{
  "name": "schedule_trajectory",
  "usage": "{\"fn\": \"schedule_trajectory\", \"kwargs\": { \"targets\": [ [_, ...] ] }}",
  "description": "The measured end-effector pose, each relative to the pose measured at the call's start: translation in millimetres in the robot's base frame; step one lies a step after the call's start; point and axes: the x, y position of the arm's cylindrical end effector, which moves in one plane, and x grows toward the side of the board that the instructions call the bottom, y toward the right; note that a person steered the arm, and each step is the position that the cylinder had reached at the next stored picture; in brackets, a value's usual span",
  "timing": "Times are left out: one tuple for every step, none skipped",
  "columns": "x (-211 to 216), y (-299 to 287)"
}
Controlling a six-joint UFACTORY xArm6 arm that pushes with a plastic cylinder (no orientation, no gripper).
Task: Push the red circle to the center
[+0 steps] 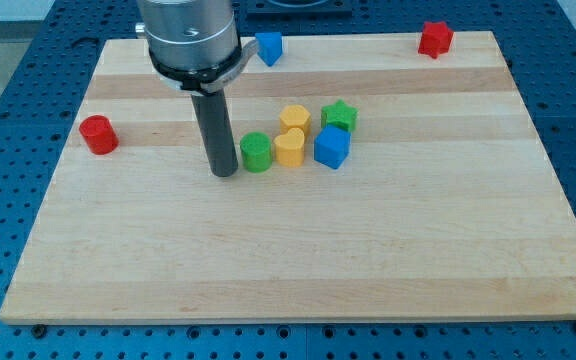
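A: Where does the tool's tip (225, 172) sit?

B: It rests on the counter (298, 270) a little toward the view's left of the middle, just beside the green cylinder (256, 152) at the left end of a small cluster. The tool is a plain rod with nothing that opens or shuts, and it holds nothing; whether it touches the green cylinder cannot be told.

A: And the red circle (98, 134)?

B: It stands alone near the view's left edge, well apart from the tip, at about ten o'clock from it (nearly nine, only slightly higher in the view). Nothing lies between them.

A: So which way does the coming move turn?

B: Judging from this, the red circle must travel toward three o'clock, slightly down, to reach the middle. The tip is on the wrong side: it would need to pass around the red circle and come in from its nine o'clock side.

A: What crowds the middle?

B: The green cylinder, two yellow blocks (290, 146) and (294, 120), a blue block (332, 148) and a green star (340, 116), all huddled close. The red circle would likely meet the green cylinder first. A second blue block (269, 47) and a red star (434, 38) sit by the top edge, out of the way.
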Motion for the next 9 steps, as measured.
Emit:
{"fn": "schedule_trajectory", "kwargs": {
  "targets": [
    [-15.0,18.1],
    [-13.6,2.2],
    [18.5,-74.6],
    [27.0,-178.8],
    [20.5,-217.1],
    [-11.0,-217.0],
    [-42.4,-214.6],
    [-48.2,-180.5],
    [-48.9,-128.5]
  ]
}}
